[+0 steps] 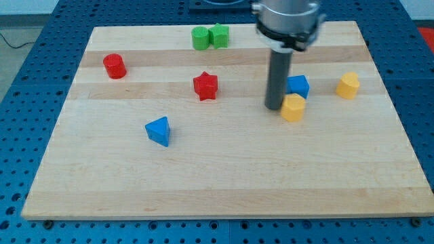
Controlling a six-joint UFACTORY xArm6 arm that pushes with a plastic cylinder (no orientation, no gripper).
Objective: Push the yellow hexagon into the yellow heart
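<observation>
Yellow hexagon [293, 108] sat touching the tip [274, 107] on its left, mid-push; bare rod held nothing; next shove should run right toward yellow heart [348, 86], skirting blue cube [297, 86]

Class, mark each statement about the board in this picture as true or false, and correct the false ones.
1. My tip is at the left side of the yellow hexagon. True.
2. The yellow hexagon touches the yellow heart. False: a gap of bare board separates them.
3. The blue cube sits just above the yellow hexagon. True.
4. The red star lies right of the blue cube. False: it lies to its left.
</observation>
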